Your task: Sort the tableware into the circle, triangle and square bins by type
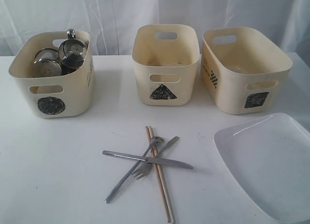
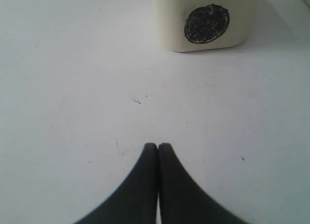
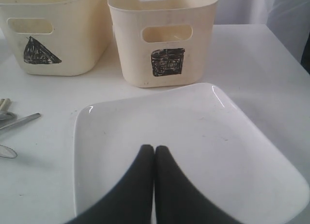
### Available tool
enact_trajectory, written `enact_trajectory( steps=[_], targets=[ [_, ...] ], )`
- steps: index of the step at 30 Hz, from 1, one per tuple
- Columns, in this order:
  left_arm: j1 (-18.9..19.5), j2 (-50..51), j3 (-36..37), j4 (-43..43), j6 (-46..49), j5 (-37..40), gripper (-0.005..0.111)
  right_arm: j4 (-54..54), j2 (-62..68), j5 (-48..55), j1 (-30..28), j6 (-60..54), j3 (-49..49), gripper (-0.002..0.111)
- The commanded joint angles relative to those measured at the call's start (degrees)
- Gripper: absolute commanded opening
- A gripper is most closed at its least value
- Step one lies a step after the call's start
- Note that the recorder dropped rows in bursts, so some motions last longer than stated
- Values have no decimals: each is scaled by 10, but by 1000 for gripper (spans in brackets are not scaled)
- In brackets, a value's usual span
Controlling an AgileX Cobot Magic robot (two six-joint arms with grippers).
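Observation:
The circle bin [image 1: 72,90] at the left holds a steel mug [image 1: 73,53] and another steel vessel [image 1: 47,62]. The triangle bin [image 1: 180,90] stands in the middle and the square bin [image 1: 231,88] at the right. In front of them lie a crossed steel knife [image 1: 145,159], fork [image 1: 160,156], spoon [image 1: 131,171] and two wooden chopsticks [image 1: 161,183]. The large white plate [image 1: 271,161] rests front right. My left gripper [image 2: 158,145] is shut and empty over bare table, short of the circle bin [image 2: 169,25]. My right gripper [image 3: 154,147] is shut and empty above the plate [image 3: 203,132].
A white curtain hangs behind the bins. In the right wrist view the triangle bin [image 3: 82,44] and square bin [image 3: 126,54] stand beyond the plate, with cutlery ends [image 3: 19,122] off to one side. Neither arm shows in the exterior view.

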Motion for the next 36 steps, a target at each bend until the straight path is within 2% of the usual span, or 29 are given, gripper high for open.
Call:
enact_trajectory(
  steps=[1,4,7,9,13,16,20,22,24,27,29,32,34,36],
  targets=[
    [2,-2,2,-5,-5,3,0,-3,-4,-6,-3,-1,1,0],
    [2,-2,2,-5,-5,3,0,-3,-4,-6,-3,-5,1,0],
    [2,-2,2,-5,-5,3,0,-35,-4,-21,-3,-97,1,0],
    [2,-2,2,-5,-5,3,0,-19,-4,-58,-3,-107,1,0],
    [2,-2,2,-5,-5,3,0,224,-4,-253,-3,61,1,0],
    [2,-2,2,-5,-5,3,0,324,-4,-416,-3,156,1,0],
    [2,-2,2,-5,-5,3,0,338,-4,-552,-3,240,1,0],
    [2,-2,2,-5,-5,3,0,338,-4,-567,-3,284,1,0],
    [2,-2,2,-5,-5,3,0,336,-4,-566,-3,377,-7,0],
    [2,-2,2,-5,-5,3,0,220,56,-571,-3,503,-87,0],
    [2,-2,2,-5,-5,3,0,30,136,-583,-3,498,-185,0],
    [2,-2,2,-5,-5,3,0,-371,322,-567,-3,420,-342,0],
    [2,-2,2,-5,-5,3,0,-541,441,-543,-3,416,-418,0],
    [2,-2,2,-5,-5,3,0,-613,546,-522,-3,416,-475,0]
  ],
)
